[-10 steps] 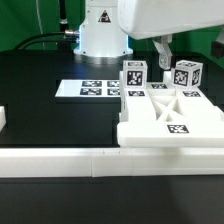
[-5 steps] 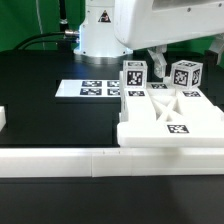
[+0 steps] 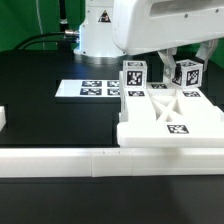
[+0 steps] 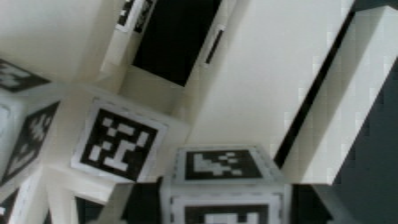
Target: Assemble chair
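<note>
On the black table (image 3: 60, 120), toward the exterior view's right, the chair (image 3: 165, 118) is sitting as a partly joined group of glossy white parts: a flat panel with a cross-braced frame, one tag facing the camera on its front edge, and two tagged cubes (image 3: 134, 74) standing upright at its rear. The hand (image 3: 171, 58) is gripping the right-hand cube, its dark fingers (image 3: 165, 62) showing below the white arm housing. The fingers are partly open, closed on the cube between them.

A long low white border wall (image 3: 60, 161) is running along the near edge of the table, touching the front of the chair panel. The marker board (image 3: 90, 89) is lying flat to the exterior view's left of the cubes, well apart from the wall. The robot base (image 3: 97, 35) is standing behind it.

The arm housing is covering the upper scene. The wrist view is filling with blurred tagged white blocks (image 4: 121, 138) and a dark opening; individual parts are not separable there.
</note>
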Motion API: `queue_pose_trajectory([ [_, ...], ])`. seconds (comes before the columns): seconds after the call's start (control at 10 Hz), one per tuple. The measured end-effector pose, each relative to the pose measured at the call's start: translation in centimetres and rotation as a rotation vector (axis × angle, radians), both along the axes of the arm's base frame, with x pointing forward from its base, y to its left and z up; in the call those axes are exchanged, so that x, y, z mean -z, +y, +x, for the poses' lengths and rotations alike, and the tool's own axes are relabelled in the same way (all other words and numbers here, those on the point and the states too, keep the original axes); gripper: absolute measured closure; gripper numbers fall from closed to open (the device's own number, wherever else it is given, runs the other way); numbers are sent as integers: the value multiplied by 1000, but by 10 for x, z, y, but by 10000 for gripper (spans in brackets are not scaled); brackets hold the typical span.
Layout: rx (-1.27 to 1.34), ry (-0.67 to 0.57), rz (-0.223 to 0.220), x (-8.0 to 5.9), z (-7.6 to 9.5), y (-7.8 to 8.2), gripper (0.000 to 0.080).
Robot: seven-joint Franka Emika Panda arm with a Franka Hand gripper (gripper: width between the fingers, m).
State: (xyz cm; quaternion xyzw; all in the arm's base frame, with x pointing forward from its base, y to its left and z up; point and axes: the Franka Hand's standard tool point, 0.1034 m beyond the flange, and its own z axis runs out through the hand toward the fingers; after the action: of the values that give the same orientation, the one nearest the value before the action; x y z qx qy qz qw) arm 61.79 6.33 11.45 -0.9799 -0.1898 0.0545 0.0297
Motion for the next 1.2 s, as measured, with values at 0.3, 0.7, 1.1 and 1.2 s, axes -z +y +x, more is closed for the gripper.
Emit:
queue_pose_trajectory([
  [0.3,122,2,-13,0,0,-3,515],
  [0.7,701,-13,-63,0,3,-6,515],
  [1.1,936,-1,-83,0,3,-5,515],
  [1.2,1025,3,-90,0,3,-6,515],
])
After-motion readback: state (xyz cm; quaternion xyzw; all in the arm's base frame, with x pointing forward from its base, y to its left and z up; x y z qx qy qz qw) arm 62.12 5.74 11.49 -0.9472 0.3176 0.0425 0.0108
